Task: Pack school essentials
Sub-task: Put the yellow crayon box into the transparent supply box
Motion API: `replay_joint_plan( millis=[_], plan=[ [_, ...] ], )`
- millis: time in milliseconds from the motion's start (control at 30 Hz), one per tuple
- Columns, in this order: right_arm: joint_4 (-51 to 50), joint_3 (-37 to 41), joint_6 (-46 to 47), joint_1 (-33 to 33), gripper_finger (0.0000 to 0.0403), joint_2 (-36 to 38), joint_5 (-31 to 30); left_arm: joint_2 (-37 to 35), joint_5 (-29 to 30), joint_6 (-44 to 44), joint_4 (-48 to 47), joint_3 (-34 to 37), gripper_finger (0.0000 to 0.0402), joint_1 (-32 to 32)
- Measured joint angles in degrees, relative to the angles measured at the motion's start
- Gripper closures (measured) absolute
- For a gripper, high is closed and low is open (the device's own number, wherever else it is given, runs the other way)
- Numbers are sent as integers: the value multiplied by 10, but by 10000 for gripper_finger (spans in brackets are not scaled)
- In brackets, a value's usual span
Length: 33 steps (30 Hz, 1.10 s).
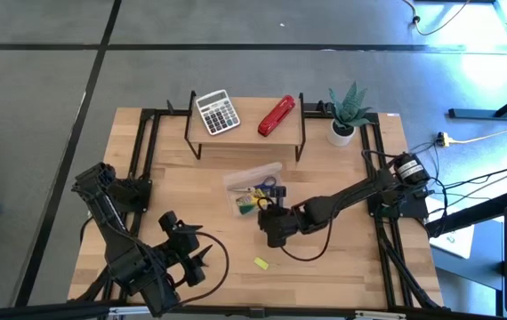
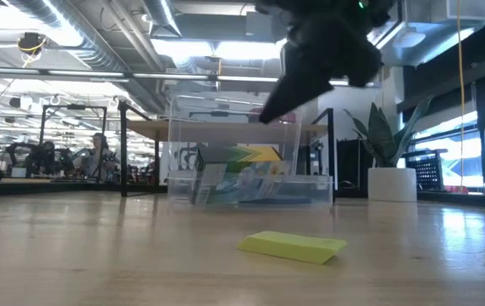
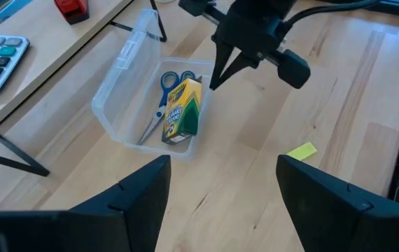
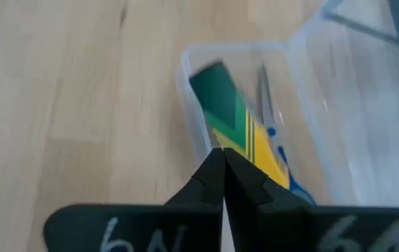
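Hovering over the clear case (image 3: 126, 105), right gripper (image 3: 217, 78) jaws together, empty; crayon box (image 3: 183, 108) lettering unreadable.

We see two matte black jointed arms, each with black cables looping off it. The right gripper (image 4: 222, 168) has two slim wedge-shaped fingers tapering to points, with white handwritten marks on its body. The left gripper (image 3: 224, 185) has broad, angular black fingers (image 3: 143, 189) with faceted edges.
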State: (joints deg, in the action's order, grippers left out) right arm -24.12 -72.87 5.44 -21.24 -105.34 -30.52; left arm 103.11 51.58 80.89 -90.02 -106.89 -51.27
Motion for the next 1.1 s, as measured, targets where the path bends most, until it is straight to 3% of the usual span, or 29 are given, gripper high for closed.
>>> replay_joint_plan(
  millis=[267,567,767,1100],
  plan=[
    [-5,-40,-43,32,387,0,135,0,0,0,0,0,148,0],
    [-9,-42,-110,38,277,0,133,0,0,0,0,0,148,0],
    [-11,-24,-135,38,206,0,89,0,0,0,0,0,148,0],
    [-10,2,-145,55,179,-1,51,0,0,0,0,0,148,0]
  ],
)
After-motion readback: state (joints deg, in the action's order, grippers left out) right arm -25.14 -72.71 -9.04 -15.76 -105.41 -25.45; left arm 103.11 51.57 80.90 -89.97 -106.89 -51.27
